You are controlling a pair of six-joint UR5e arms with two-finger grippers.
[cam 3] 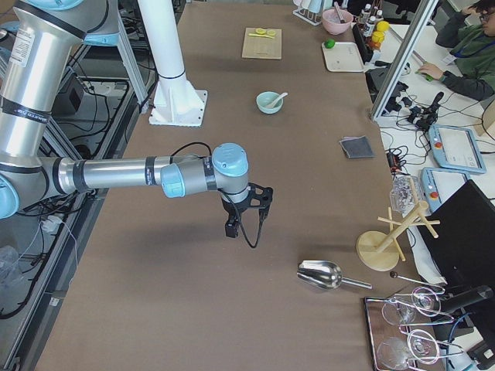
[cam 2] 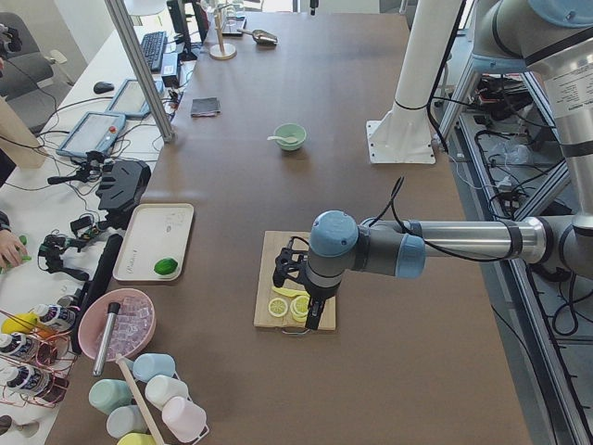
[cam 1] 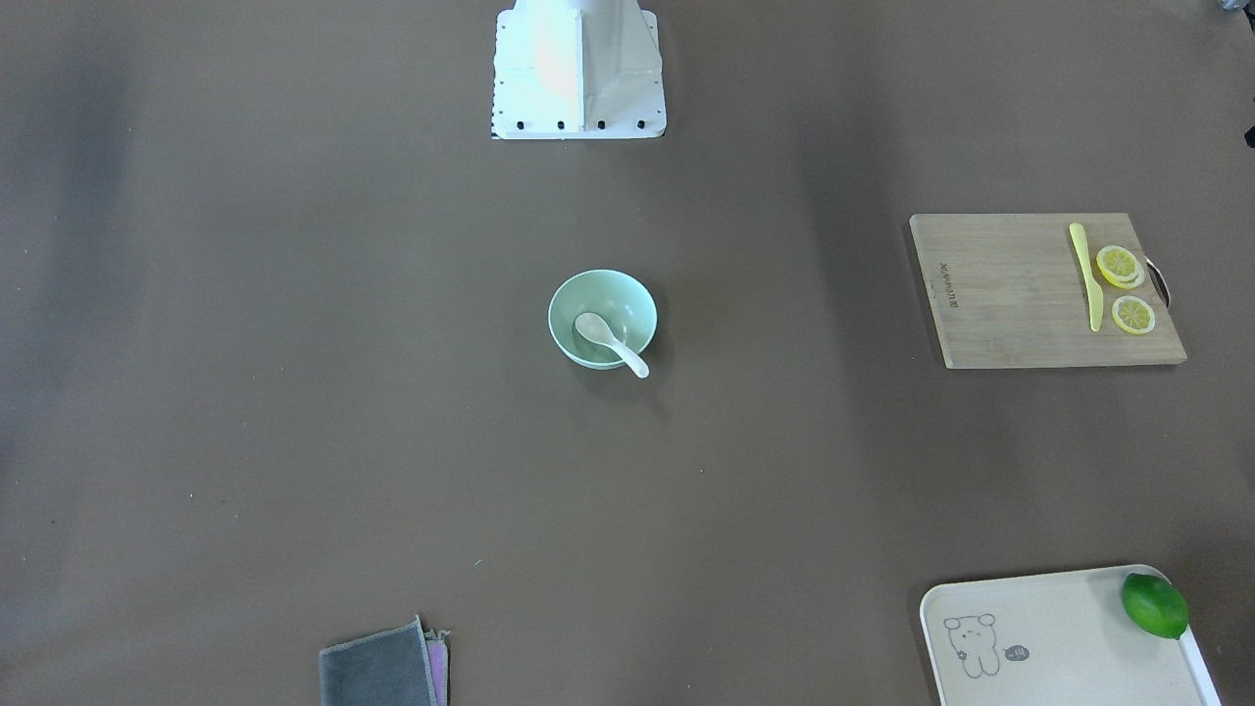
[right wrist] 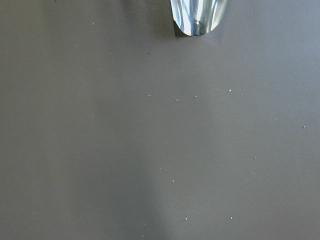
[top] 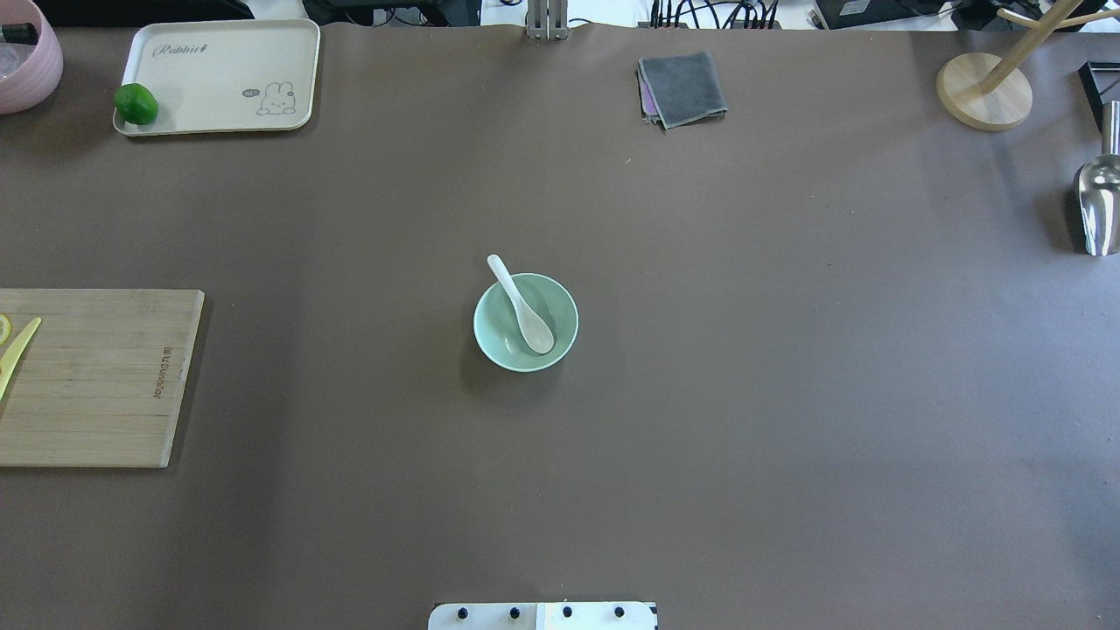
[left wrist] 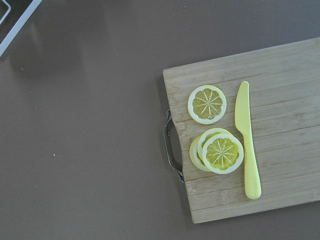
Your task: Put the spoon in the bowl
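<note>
The white spoon (cam 1: 610, 341) lies in the mint-green bowl (cam 1: 620, 297) at the table's middle, scoop on the bottom, handle resting over the rim. Both also show in the overhead view: the spoon (top: 523, 311) and the bowl (top: 493, 325). My left gripper (cam 2: 312, 323) hangs over the cutting board, far from the bowl. It shows only in the left side view, and it is open. My right gripper (cam 3: 230, 229) hovers over bare table near a metal scoop. It shows only in the right side view, and it is open.
A wooden cutting board (cam 1: 1010, 304) carries a yellow knife (cam 1: 1086, 279) and lemon slices (cam 1: 1118, 265). A cream tray (cam 1: 1059, 637) holds a lime (cam 1: 1154, 605). A grey cloth (cam 1: 377, 669), a metal scoop (top: 1098, 206) and a wooden rack (top: 984, 92) lie near the edges.
</note>
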